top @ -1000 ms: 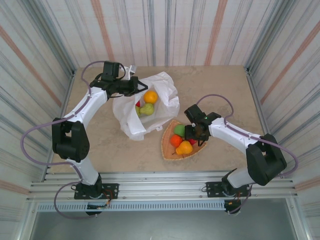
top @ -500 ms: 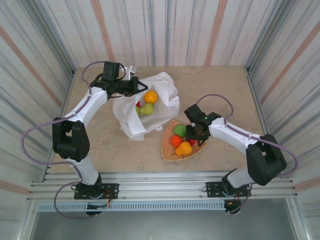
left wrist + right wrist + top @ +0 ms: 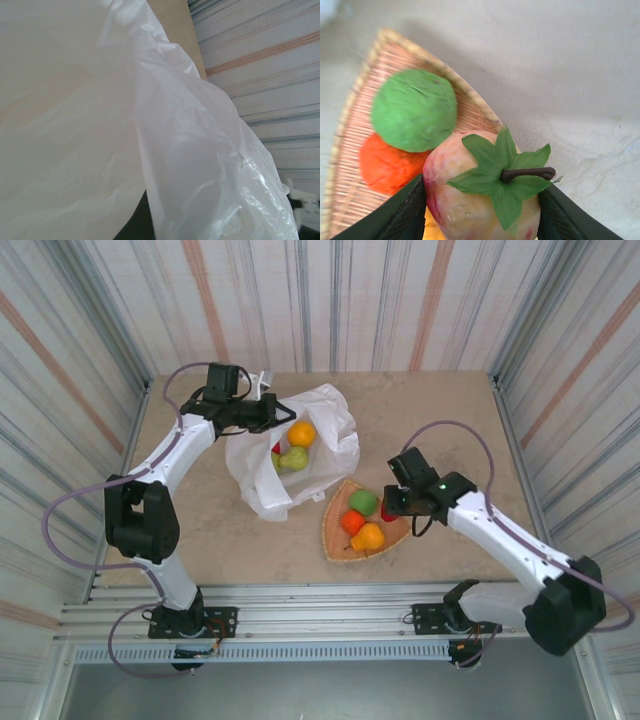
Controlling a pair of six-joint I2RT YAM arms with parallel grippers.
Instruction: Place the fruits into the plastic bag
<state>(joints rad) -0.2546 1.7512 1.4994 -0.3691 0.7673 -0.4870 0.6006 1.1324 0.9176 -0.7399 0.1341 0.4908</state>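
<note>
The right gripper [image 3: 482, 217] is found clamped on a red apple-like fruit [image 3: 455, 205], the dark fingers [image 3: 402, 215] pressed against its two flanks below the cloth leaf [image 3: 502, 175] and brown stem [image 3: 527, 174]. The fruit is held over the right rim of the woven tray [image 3: 420, 55]; it has been lifted clear of the weave. On the tray a green fruit [image 3: 414, 117] and an orange fruit [image 3: 382, 165] are seen touching each other, with a yellow-orange fruit [image 3: 368, 536] just beside them. The left gripper [image 3: 262, 412] is closed on the far rim of the plastic bag [image 3: 330, 440], so that its mouth is held open; a second orange fruit [image 3: 301, 433] and a green pear-shaped fruit [image 3: 293, 458] are lying inside. The bag rests on the table [image 3: 430, 420], near the tray's left side. The gripped fruit is judged rigid, light, glossy and liable to slip, so it is best taken across its widest part, never by leaf or stem. The bag is judged thin and limp, and it is expected to collapse unless held at the rim.
</note>
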